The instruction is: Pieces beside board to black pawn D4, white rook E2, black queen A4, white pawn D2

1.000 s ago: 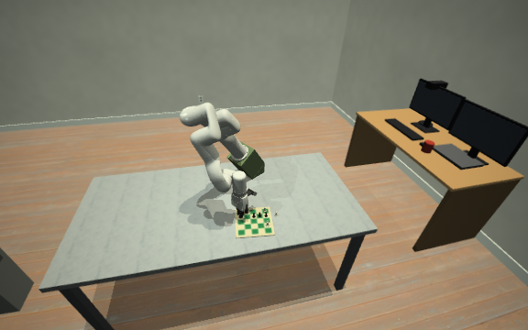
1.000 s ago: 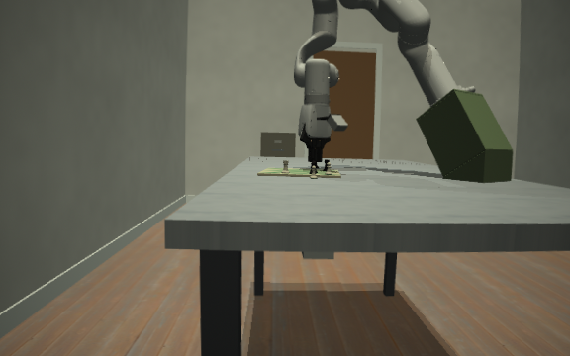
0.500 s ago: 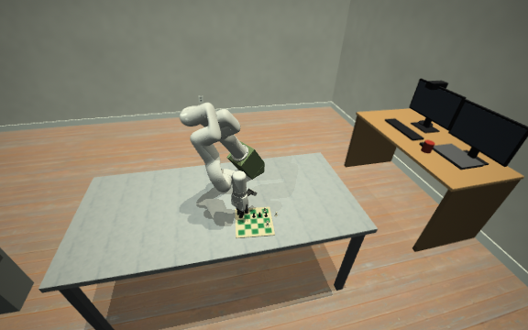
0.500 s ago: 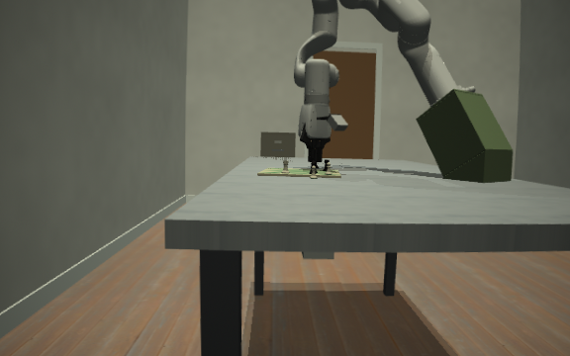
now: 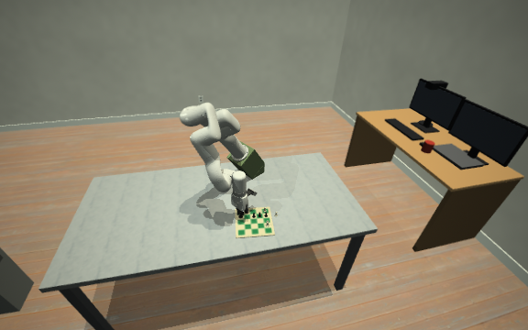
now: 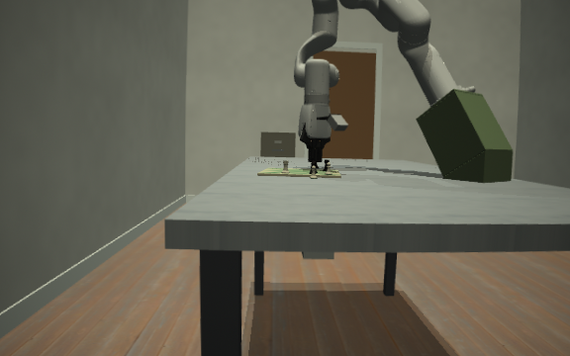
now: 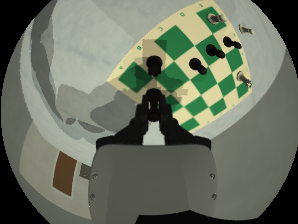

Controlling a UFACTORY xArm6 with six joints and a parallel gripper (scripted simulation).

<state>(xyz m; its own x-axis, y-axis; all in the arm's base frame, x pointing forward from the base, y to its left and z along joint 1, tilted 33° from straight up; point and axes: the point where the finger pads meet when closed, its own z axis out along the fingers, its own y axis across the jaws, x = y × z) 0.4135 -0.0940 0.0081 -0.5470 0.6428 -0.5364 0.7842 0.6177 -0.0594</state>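
The end effector [image 7: 154, 104] is clamped on a black piece [image 7: 153, 66], likely the queen, at the board [image 5: 255, 225] corner nearest the arm. Further along the board stand four black pieces [image 7: 197, 64] and two white ones [image 7: 213, 18]. A small white piece [image 5: 277, 213] rests on the tabletop [image 5: 154, 220] beside the board. A green box [image 6: 465, 135] sits behind.
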